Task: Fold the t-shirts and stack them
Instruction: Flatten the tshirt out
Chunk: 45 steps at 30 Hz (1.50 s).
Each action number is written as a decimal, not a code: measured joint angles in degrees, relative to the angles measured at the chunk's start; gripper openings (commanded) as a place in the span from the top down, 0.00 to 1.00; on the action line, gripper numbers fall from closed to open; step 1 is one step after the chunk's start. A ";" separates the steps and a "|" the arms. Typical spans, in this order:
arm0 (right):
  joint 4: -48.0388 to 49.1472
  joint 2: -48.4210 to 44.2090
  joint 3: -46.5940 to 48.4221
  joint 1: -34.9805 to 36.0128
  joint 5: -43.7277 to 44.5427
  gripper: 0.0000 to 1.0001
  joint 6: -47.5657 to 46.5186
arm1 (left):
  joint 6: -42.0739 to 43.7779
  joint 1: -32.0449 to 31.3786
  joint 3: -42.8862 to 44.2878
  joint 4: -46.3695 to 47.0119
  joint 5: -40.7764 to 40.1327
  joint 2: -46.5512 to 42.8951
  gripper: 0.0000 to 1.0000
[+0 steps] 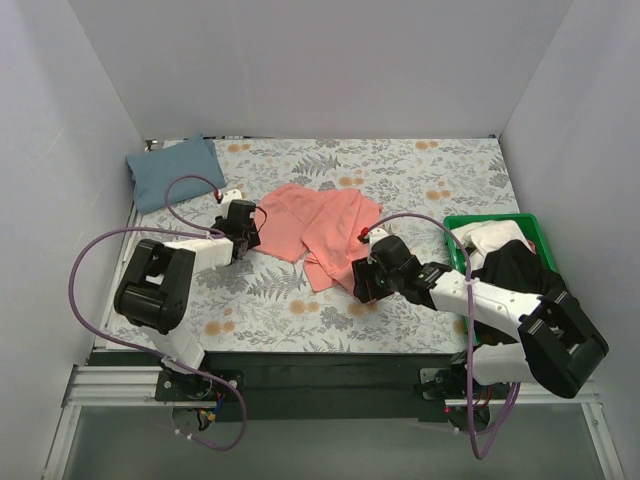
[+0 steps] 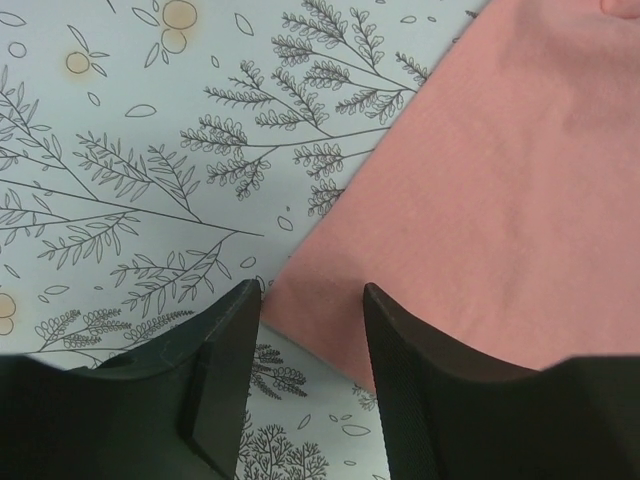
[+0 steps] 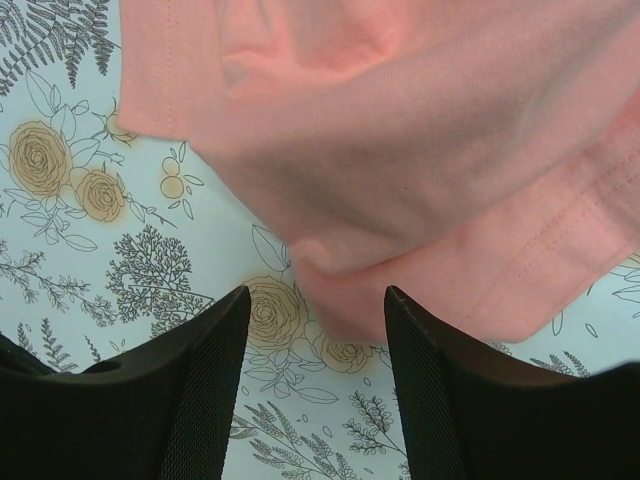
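The coral-pink t-shirt point(image 1: 322, 228) lies rumpled in the middle of the floral cloth. The slate blue-grey t-shirt point(image 1: 172, 171) lies folded at the far left corner. My left gripper point(image 1: 254, 232) is open at the pink shirt's left edge; in the left wrist view point(image 2: 310, 300) a corner of the pink shirt point(image 2: 500, 180) lies between its jaws. My right gripper point(image 1: 357, 281) is open at the shirt's near edge; in the right wrist view point(image 3: 318, 300) the shirt's folded hem point(image 3: 400, 150) reaches down between its jaws.
A green bin point(image 1: 455, 226) with white and black clothes stands at the right, under my right arm. The grey floral-print cloth point(image 1: 420, 170) covers the table. White walls close in the left, back and right sides.
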 measured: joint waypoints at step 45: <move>-14.95 2.32 7.45 -0.22 26.71 0.99 -1.07 | -1.36 14.27 6.54 0.28 18.45 -13.62 1.00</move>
